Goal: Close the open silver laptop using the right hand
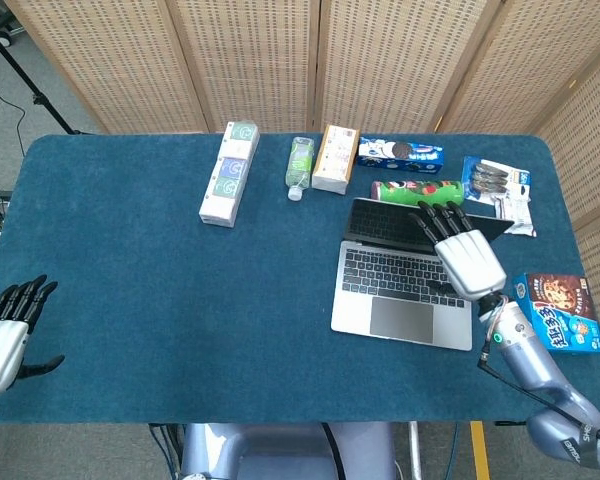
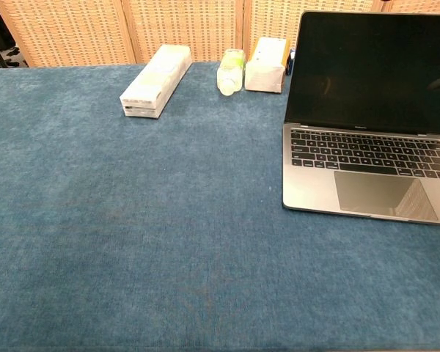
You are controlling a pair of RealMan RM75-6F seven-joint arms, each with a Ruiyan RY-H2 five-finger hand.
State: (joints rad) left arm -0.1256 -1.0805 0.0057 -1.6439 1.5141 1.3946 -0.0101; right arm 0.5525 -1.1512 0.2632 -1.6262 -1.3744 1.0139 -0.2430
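Silver laptop (image 1: pixel 405 270) sits open at the table's (image 1: pixel 130 300) right side; we see our right hand (image 1: pixel 463 255) above its keyboard, fingers spread, holding nothing. Our left hand (image 1: pixel 5 335) hangs open above the near-left corner.

No wording but the large 趣多多 on the blue cookie box is being shown clearly enough to be read in either view. Printing is being carried on the blue cookie packet (image 1: pixel 401 151) near the table's (image 1: pixel 130 300) far edge, on the blue cookie box (image 1: pixel 558 312) at its right edge, and on the long white box (image 1: pixel 229 172) toward the far edge, but the other letters are too small to be made out. Key legends on the laptop (image 2: pixel 367 165) are being seen only as pale specks in the chest view. No brand, number or sign is being made legible elsewhere.
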